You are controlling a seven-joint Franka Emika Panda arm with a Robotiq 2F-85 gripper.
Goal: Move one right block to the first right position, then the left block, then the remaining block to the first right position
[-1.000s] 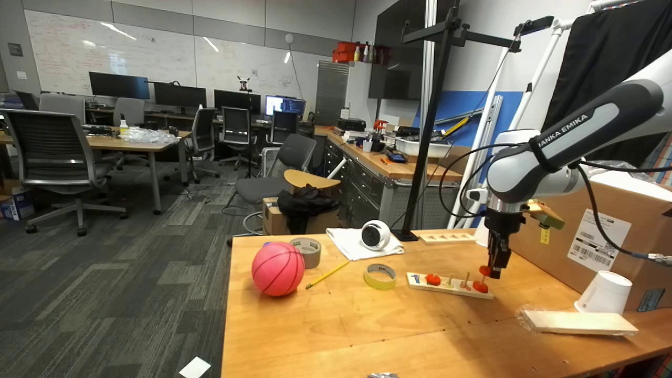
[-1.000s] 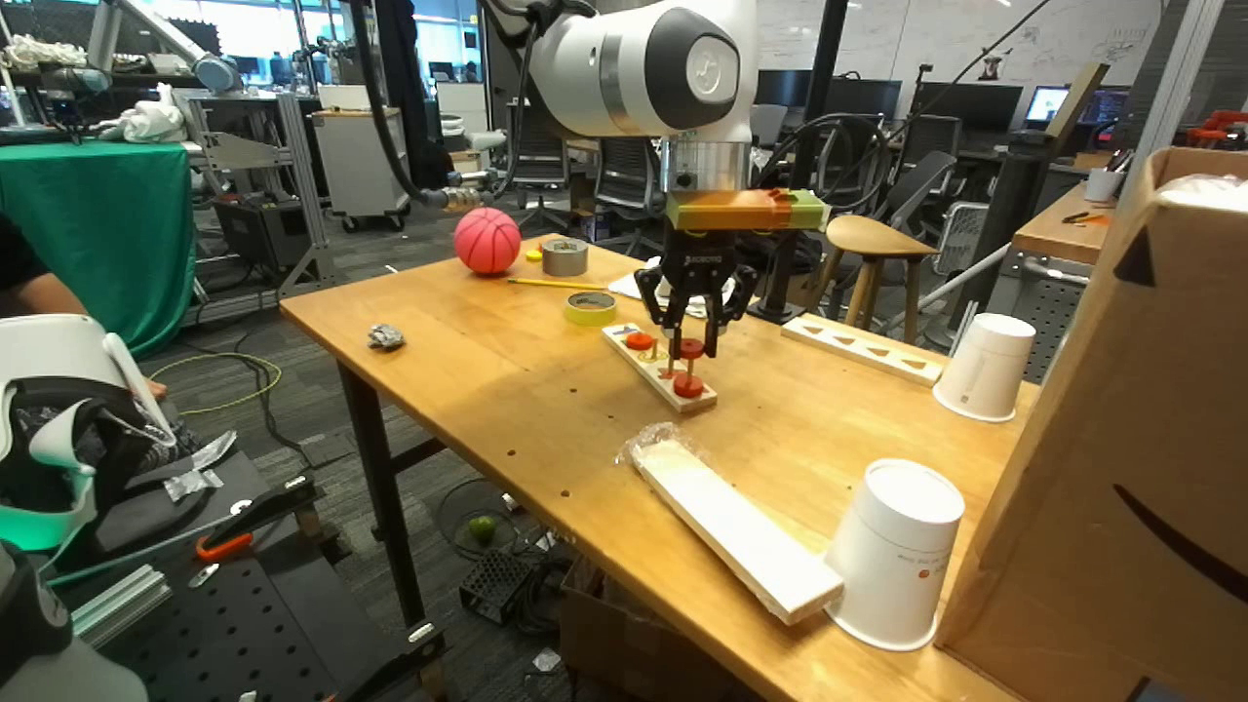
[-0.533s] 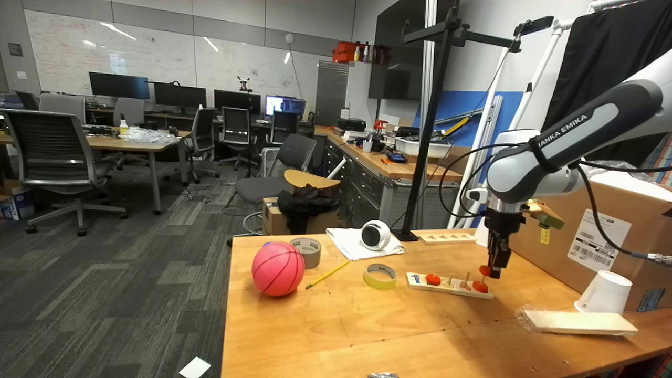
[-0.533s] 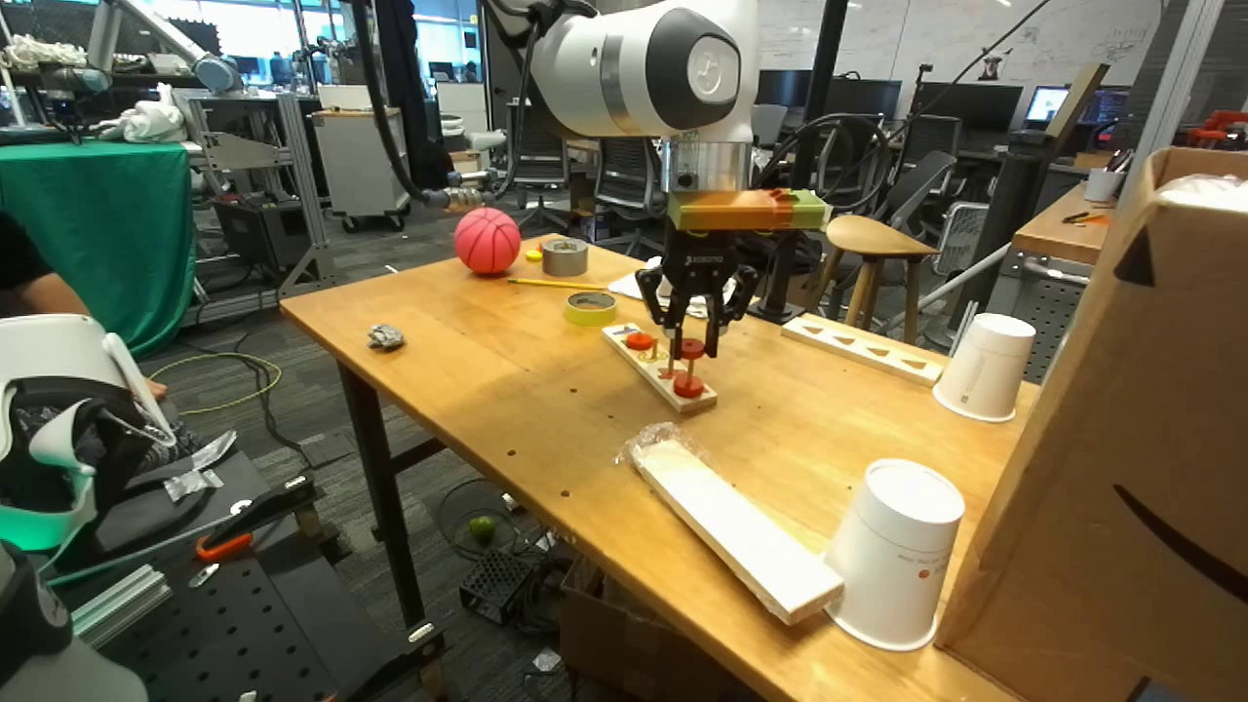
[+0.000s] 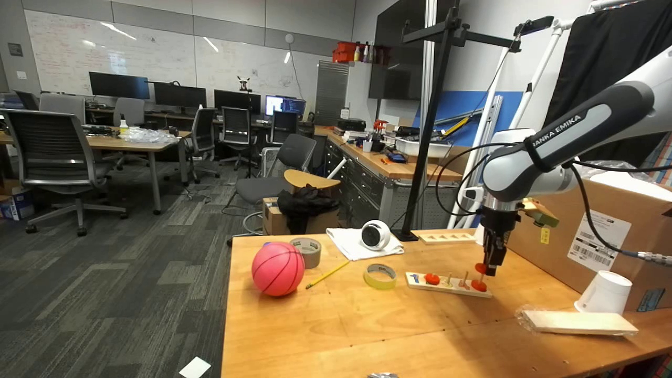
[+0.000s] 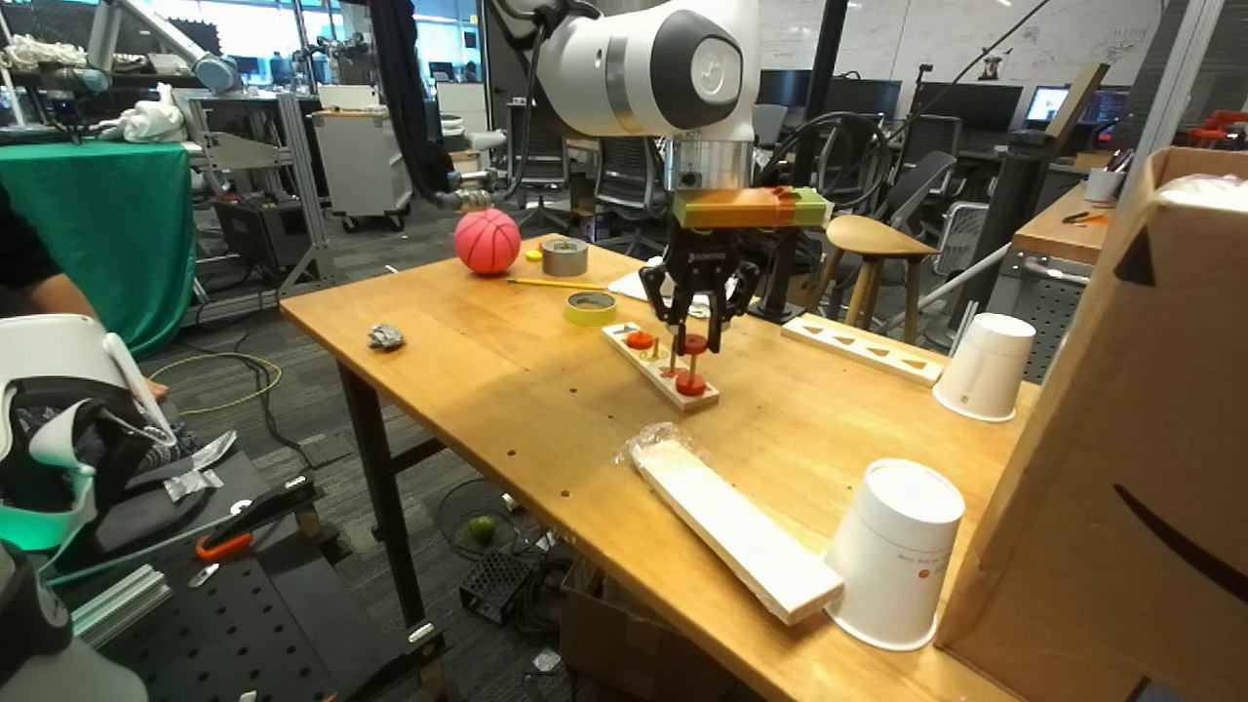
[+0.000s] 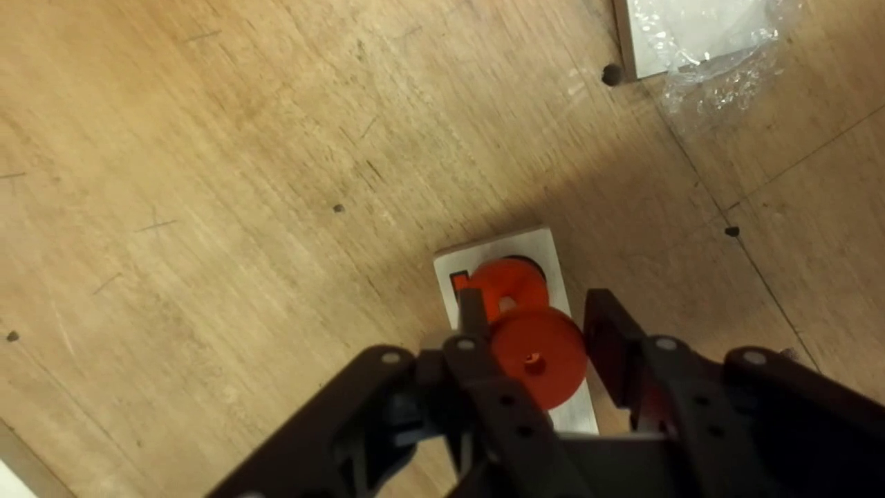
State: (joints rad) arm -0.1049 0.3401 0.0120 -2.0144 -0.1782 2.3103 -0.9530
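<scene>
As can be seen in the lower middle of the wrist view, gripper clamped on the upper red disc from opposite sides of its rim. Partly hidden beneath: lower red disc, seated around the end peg of a pegboard. In both exterior views, note the upper red disc at the tip of that end peg, well above the lower red disc. Not possible to tell: whether threaded over the tip or held just above it. Toward the left end of the pegboard in an exterior view: third red disc, down on the wood. Between that disc and the end peg: shorter bare peg and taller bare peg, upright.

Left of the pegboard on the wooden table, in an exterior view: yellow tape roll, then pencil, gray tape roll and pink basketball. Slightly higher, nearer the frame's center: round white device on a white cloth. At lower right of an exterior view: plastic-wrapped slab just beside a near paper cup. Higher in the frame: strip with triangular cutouts and far paper cup. Along the right edge: cardboard box. Near the table's left edge: crumpled gray lump.
</scene>
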